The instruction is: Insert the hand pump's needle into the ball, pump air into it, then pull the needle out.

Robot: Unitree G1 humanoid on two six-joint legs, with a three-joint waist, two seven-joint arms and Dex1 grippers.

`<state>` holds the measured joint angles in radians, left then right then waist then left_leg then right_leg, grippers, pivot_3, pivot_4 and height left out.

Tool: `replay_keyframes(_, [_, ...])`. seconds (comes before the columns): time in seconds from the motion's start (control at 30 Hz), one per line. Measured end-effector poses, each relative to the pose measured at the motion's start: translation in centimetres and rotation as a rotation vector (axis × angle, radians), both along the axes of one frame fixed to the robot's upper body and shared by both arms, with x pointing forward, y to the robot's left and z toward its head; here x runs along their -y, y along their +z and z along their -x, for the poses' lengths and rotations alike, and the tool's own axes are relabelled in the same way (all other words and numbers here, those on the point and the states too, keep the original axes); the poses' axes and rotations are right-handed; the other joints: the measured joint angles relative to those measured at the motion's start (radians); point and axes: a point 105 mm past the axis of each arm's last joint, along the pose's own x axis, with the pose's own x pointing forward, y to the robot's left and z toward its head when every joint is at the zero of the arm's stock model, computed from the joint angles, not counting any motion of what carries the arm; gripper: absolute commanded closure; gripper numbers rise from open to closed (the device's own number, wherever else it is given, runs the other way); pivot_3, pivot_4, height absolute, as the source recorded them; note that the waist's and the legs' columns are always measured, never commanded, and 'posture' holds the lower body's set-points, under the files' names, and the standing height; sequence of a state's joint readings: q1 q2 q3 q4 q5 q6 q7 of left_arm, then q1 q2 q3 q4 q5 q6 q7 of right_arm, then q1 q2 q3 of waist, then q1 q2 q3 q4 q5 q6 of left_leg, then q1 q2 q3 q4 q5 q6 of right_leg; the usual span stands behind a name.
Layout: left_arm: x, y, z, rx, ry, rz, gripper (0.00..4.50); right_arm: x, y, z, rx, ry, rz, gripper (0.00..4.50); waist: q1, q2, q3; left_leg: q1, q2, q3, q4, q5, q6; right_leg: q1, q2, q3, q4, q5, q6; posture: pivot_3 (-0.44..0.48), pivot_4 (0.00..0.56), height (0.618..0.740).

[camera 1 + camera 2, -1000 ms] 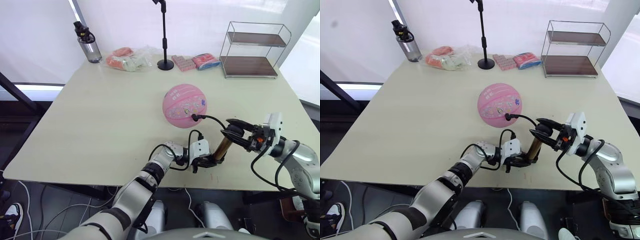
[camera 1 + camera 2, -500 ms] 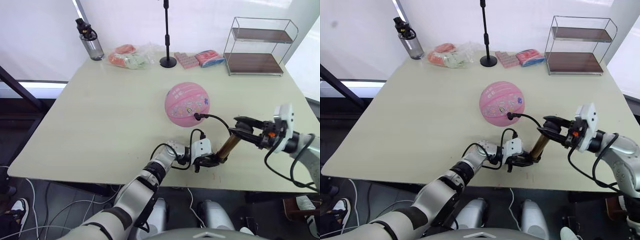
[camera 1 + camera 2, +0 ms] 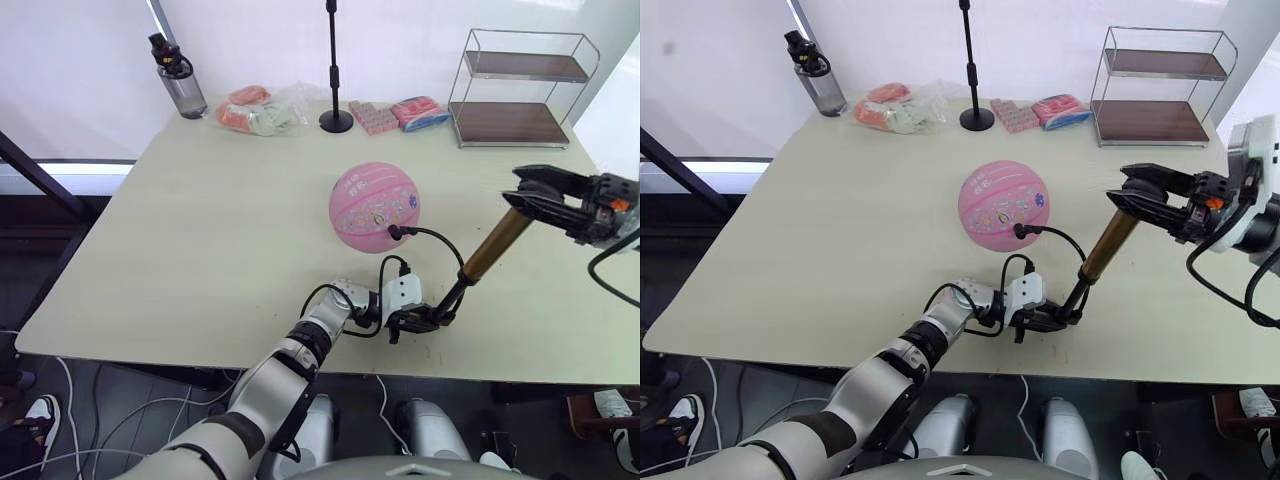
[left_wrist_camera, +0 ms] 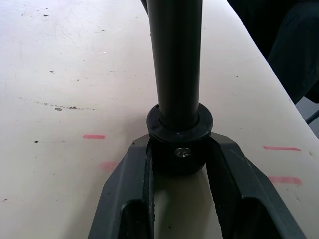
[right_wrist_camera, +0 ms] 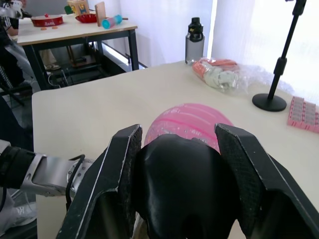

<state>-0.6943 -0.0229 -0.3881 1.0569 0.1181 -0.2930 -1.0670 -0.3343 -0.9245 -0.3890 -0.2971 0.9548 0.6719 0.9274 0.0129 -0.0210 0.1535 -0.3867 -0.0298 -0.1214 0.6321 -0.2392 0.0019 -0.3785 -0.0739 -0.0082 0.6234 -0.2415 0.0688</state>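
Your left claw point(image 4: 179, 164) pinches the black base cap of the slim gold-bronze hand pump point(image 3: 494, 247) at the tabletop's point(image 3: 200, 240) near edge. Right claw point(image 5: 174, 189) clamps its black handle, raised w/ pump tilted. The thin black hose point(image 3: 432, 236) meets the pink printed ball point(image 3: 374, 206) mid-tabletop; needle hidden.

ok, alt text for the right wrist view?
Two black gripper fingers clamp a rounded black pump handle. Beyond it, a pink ball sits on a cream table.
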Motion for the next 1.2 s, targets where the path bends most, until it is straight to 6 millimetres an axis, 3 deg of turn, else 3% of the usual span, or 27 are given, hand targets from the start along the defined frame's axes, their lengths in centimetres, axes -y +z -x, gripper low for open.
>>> replay_keyframes(0.37, [0.0,0.0,0.0,0.001,0.0,-0.001,3.47,-0.1,0.9,0.1,0.014,0.002,-0.012,2.58,0.0,0.0,0.0,0.0,0.0,0.0,0.0,0.0,0.0,0.0,0.0,0.0,0.0,0.0,0.0,0.0,0.15,0.731])
replay_keyframes(0.6, [0.0,-0.1,0.0,0.002,0.002,-0.004,3.47,-0.1,-0.3,0.5,0.014,0.0,0.019,2.58,0.0,-0.001,-0.002,0.001,0.0,0.0,0.0,0.0,0.0,0.001,0.0,0.0,0.0,0.0,0.0,0.0,0.15,0.731])
replay_keyframes(1.2, [-0.5,-0.7,-0.1,-0.004,0.02,-0.028,3.47,-3.6,-11.5,0.1,-0.077,-0.006,0.036,2.58,-0.008,-0.009,-0.017,0.006,0.003,-0.003,0.0,-0.001,-0.002,0.003,0.002,0.002,0.0,-0.001,-0.001,0.0,0.15,0.731])
